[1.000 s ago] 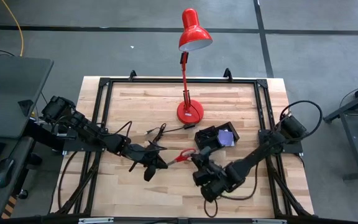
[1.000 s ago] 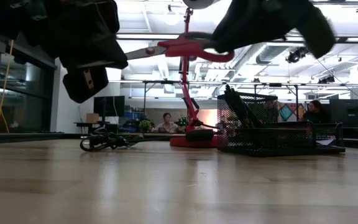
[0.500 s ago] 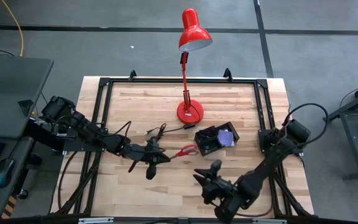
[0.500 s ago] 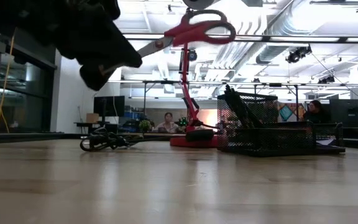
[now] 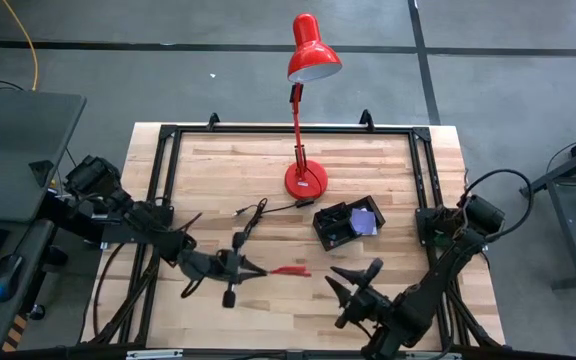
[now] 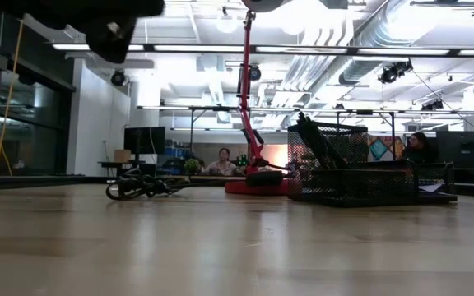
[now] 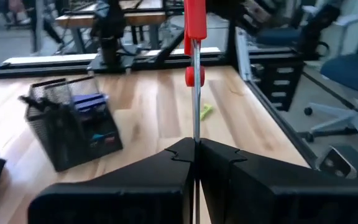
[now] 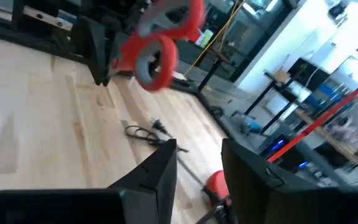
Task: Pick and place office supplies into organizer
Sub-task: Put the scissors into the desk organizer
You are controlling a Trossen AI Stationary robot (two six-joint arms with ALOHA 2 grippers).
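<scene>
The red-handled scissors (image 5: pixel 290 270) hang in the air over the table's near middle, handles toward the right, with my left gripper (image 5: pixel 256 268) shut on them. My right gripper (image 5: pixel 356 274) stands open to the right of the handles (image 8: pixel 160 37), apart from them, with nothing between its fingers. The black mesh organizer (image 5: pixel 346 224) rests on its base at the right of the middle, with a purple pad (image 5: pixel 366 221) inside. A small yellow-green piece (image 7: pixel 205 112) lies on the wood beyond the scissors. My left gripper pinches the scissors' blade end (image 7: pixel 195 134) between its two shut fingers. The fingers lie nearly level, coming from the table's left, along the scissors. The scissors stick straight out past the fingertips, turned on edge, handles (image 7: pixel 195 25) at the far end, clear of the table.
A red desk lamp stands on its round base (image 5: pixel 305 180) at the far middle, and its head (image 5: pixel 313 55) reaches past the far edge. A coiled black cable (image 5: pixel 253 213) lies left of the base. A black metal frame (image 5: pixel 163 180) borders the tabletop.
My right gripper has let go of the scissors' handles and drawn back toward the table's near right corner. My left gripper, keeping the blade end, has risen a little and rolled, so the scissors now stand on edge instead of lying flat.
</scene>
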